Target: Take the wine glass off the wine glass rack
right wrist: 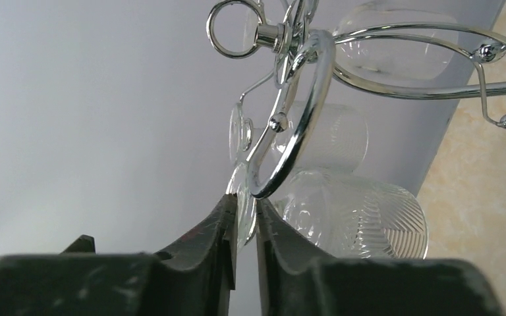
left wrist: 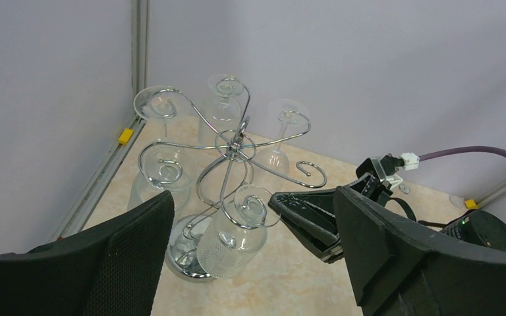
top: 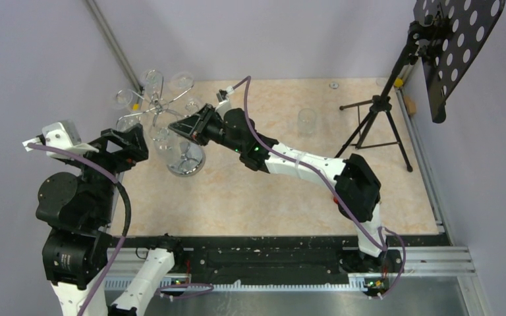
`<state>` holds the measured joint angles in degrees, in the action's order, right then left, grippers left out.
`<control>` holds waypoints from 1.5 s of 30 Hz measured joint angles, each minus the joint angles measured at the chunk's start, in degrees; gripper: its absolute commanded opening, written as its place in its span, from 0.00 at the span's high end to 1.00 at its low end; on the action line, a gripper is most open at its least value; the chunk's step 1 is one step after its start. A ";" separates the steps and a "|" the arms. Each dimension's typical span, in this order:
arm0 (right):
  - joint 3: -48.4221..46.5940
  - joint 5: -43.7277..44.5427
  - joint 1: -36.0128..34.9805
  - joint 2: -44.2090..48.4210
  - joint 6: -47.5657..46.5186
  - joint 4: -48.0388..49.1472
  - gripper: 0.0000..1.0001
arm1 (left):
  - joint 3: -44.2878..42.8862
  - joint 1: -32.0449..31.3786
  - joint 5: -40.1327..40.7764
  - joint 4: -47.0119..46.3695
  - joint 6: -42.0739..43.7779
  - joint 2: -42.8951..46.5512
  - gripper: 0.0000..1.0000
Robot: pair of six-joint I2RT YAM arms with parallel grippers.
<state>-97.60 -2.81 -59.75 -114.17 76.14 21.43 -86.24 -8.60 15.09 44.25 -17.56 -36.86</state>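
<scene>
The chrome wine glass rack [top: 186, 161] stands at the table's far left, with several glasses hanging upside down from its curled arms [left wrist: 237, 141]. The nearest wine glass [left wrist: 227, 243] hangs bowl down from a front loop. My right gripper [top: 176, 126] reaches in from the right, and its jaws [right wrist: 245, 214] are pinched on the thin foot of that wine glass [right wrist: 362, 217], just above the rack's loop [right wrist: 300, 125]. My left gripper [left wrist: 253, 197] hovers open to the rack's left, its fingers [left wrist: 125, 263] wide apart and touching nothing.
A black tripod music stand [top: 395, 85] occupies the far right. One glass [top: 307, 121] stands upright on the table behind the right arm. Other glasses [left wrist: 165, 174] hang close around the gripped one. Walls close in behind and to the left of the rack.
</scene>
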 measured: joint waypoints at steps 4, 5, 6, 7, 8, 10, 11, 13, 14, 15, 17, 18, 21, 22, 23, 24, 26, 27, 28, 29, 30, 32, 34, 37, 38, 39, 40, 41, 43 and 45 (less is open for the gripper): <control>-0.13 -0.24 -0.28 0.00 0.76 -0.24 1.00 | 0.00 0.00 -0.42 0.00 0.24 0.00 0.06; -0.22 -0.07 -0.33 0.00 0.83 -0.33 1.00 | 0.00 0.00 -0.50 0.00 0.28 0.00 0.05; -0.37 0.02 -0.33 0.00 0.94 -0.46 1.00 | 0.00 0.00 -0.52 0.00 0.35 0.00 0.05; -0.42 -0.04 -0.33 0.00 0.92 -0.46 1.00 | 0.00 0.00 -0.52 0.00 0.37 0.00 0.05; -0.42 0.00 -0.35 0.00 0.90 -0.44 1.00 | 0.00 0.00 -0.55 0.02 0.39 0.00 0.05; -0.44 0.00 -0.37 0.00 0.90 -0.50 1.00 | 0.00 0.00 -0.55 0.04 0.42 0.00 0.05; -0.44 0.00 -0.37 0.00 0.90 -0.52 1.00 | 0.00 0.00 -0.55 0.04 0.42 0.00 0.05; -0.44 0.00 -0.39 0.00 0.90 -0.46 1.00 | 0.00 0.00 -0.55 0.11 0.42 0.00 0.05; -0.42 0.02 -0.42 0.07 0.90 -0.46 1.00 | 0.00 0.00 -0.57 0.13 0.42 0.00 0.05; -0.42 0.00 -0.42 0.11 0.90 -0.50 1.00 | 0.00 0.00 -0.57 0.17 0.42 0.00 0.05; -0.37 0.02 -0.48 0.26 0.87 -0.52 1.00 | 0.00 0.00 -0.61 0.37 0.42 0.00 0.05; -0.35 0.00 -0.52 0.44 0.81 -0.79 1.00 | 0.00 0.00 -0.68 0.44 0.42 0.00 0.05; -0.37 -0.04 -0.94 0.92 0.02 -1.81 1.00 | 0.00 0.00 -0.70 0.44 0.39 0.00 0.05; -0.37 -0.04 -1.20 0.96 -0.15 -1.92 1.00 | 0.00 0.00 -0.70 0.42 0.39 0.00 0.05; -0.37 -0.02 -1.49 1.05 -0.26 -2.08 1.00 | 0.00 0.00 -0.70 0.44 0.39 0.00 0.05; -0.37 0.04 -1.68 1.09 -0.42 -2.23 1.00 | 0.00 0.00 -0.70 0.44 0.39 0.00 0.05; -0.37 0.37 -2.12 1.25 -0.68 -2.21 1.00 | 0.00 0.00 -0.70 0.42 0.39 0.00 0.05; -0.37 0.57 -2.27 1.31 -0.96 -2.21 1.00 | 0.00 0.00 -0.70 0.44 0.39 0.00 0.05; -0.37 0.81 -2.38 1.40 -1.20 -2.23 1.00 | 0.00 0.00 -0.70 0.44 0.39 0.00 0.05; -0.37 0.98 -2.45 1.44 -1.55 -2.21 1.00 | 0.00 0.00 -0.70 0.44 0.39 0.00 0.05; -0.37 1.07 -2.47 1.49 -1.75 -2.21 1.00 | 0.00 0.00 -0.70 0.44 0.39 0.00 0.05; -0.52 1.11 -2.47 1.49 -2.25 -2.25 1.00 | 0.00 0.00 -0.70 0.44 0.39 0.00 0.05; -1.14 1.11 -2.47 1.49 -2.69 -2.89 1.00 | 0.00 0.00 -0.68 0.44 0.39 0.00 0.05; -2.47 0.98 -2.51 1.38 -3.15 -3.98 1.00 | 0.00 0.00 -0.61 0.46 0.42 0.00 0.05; -2.93 0.87 -2.56 1.22 -3.15 -4.24 1.00 | 0.00 0.00 -0.57 0.48 0.42 0.00 0.05; -3.37 0.72 -2.64 1.03 -3.13 -4.44 1.00 | 0.00 0.00 -0.48 0.48 0.46 0.00 0.05; -3.56 0.66 -2.73 0.96 -3.17 -4.50 1.00 | -0.02 0.00 -0.44 0.50 0.52 0.00 0.05; -3.76 0.61 -2.78 0.87 -3.15 -4.76 1.00 | -0.02 0.00 -0.42 0.55 0.59 0.00 0.05; -3.78 0.57 -2.78 0.76 -3.04 -4.79 1.00 | -0.02 0.00 -0.24 0.61 0.66 0.00 0.05; -3.78 0.61 -2.80 0.59 -2.71 -4.76 1.00 | -0.02 0.00 -0.15 0.63 0.76 0.00 0.05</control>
<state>-101.38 -2.20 -62.54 -113.58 73.43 16.67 -86.26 -8.60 14.94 44.88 -16.80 -36.86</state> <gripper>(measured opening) 0.022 0.950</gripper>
